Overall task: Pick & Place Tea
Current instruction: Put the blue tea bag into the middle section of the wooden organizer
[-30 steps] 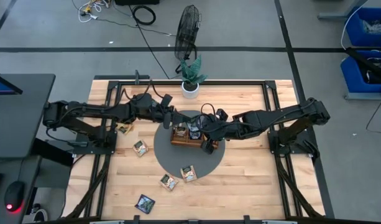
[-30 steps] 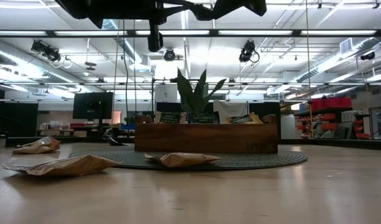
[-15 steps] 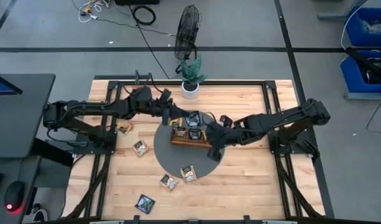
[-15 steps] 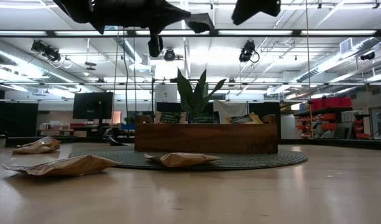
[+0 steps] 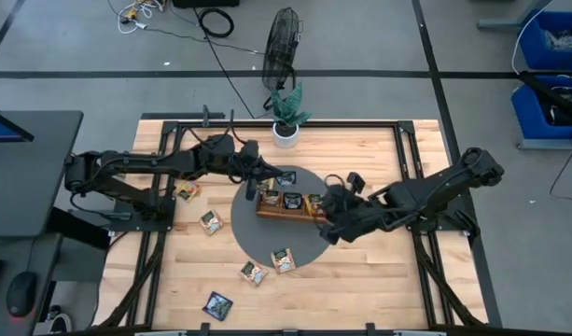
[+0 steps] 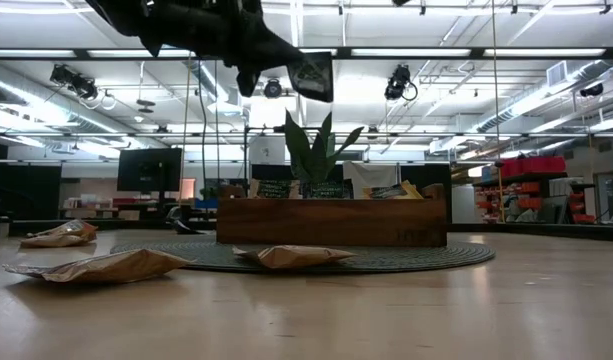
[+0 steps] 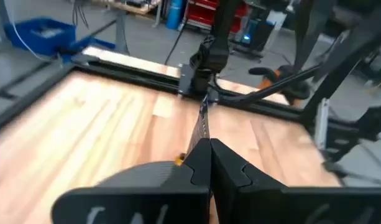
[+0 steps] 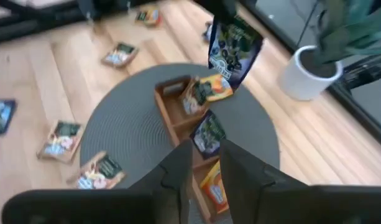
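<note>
From above, we see a wooden table (image 5: 379, 271) with a round grey mat (image 5: 258, 238) at centre frame and a wooden tray (image 5: 287, 207) on it. The left gripper (image 5: 272, 177) hangs over the tray's upper left corner, pinched shut on a dark sachet (image 5: 286, 177). The right gripper (image 5: 325, 221) sits just right of the tray; from this view we cannot tell how wide its fingers stand. Loose sachets lie on the mat at lower centre (image 5: 283, 260), and on the wood at left (image 5: 210, 222) and lower left (image 5: 217, 303). A potted plant (image 5: 286, 119) stands at upper centre.

The low view shows what the top view hides: the dark sachet (image 6: 314, 76) dangles high above the tray (image 6: 331, 222).

The right wrist view adds that the right fingers (image 8: 237, 163) stand slightly apart, holding nothing, and that sachets stand inside the tray (image 8: 178, 115).

The left wrist view shows the left fingers (image 7: 226, 163) pressed together on the sachet's thin edge (image 7: 203, 121).
</note>
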`<act>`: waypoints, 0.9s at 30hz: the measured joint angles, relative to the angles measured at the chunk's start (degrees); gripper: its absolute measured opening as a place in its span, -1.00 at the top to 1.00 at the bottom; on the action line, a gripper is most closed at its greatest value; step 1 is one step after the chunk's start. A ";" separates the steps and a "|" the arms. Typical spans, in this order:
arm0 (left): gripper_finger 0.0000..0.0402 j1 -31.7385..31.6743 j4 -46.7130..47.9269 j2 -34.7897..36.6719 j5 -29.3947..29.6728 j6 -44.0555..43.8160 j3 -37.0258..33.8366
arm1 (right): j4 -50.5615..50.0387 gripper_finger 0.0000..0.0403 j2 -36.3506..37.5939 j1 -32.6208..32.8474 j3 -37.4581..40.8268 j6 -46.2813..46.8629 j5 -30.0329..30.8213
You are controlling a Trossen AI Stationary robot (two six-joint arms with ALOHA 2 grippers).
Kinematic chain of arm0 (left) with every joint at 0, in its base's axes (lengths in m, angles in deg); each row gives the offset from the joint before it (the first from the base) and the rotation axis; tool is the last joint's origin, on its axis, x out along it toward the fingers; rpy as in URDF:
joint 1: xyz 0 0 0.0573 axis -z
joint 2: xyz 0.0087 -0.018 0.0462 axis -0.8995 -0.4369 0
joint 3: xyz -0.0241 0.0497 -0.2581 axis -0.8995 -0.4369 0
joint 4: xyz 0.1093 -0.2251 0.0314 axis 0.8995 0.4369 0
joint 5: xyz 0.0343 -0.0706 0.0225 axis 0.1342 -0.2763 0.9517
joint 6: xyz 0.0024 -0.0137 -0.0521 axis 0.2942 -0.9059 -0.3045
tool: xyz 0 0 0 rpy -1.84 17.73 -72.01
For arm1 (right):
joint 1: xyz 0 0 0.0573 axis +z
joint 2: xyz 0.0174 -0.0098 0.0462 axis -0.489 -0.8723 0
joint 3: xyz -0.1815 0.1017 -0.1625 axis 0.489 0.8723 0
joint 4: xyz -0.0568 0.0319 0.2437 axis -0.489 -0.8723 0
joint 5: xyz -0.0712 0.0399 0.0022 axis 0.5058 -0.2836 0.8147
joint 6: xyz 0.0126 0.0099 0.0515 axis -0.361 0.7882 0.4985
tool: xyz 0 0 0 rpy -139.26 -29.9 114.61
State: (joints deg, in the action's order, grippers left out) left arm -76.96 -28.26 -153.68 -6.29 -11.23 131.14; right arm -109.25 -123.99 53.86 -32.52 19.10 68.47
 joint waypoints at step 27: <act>0.99 2.86 -8.39 -20.14 -2.74 6.59 -0.20 | -18.34 0.56 4.08 2.14 0.00 14.88 9.04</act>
State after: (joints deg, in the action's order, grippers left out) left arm -74.10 -36.65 -173.82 -9.03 -4.64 130.94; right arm -127.59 -119.91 56.00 -32.52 33.98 77.51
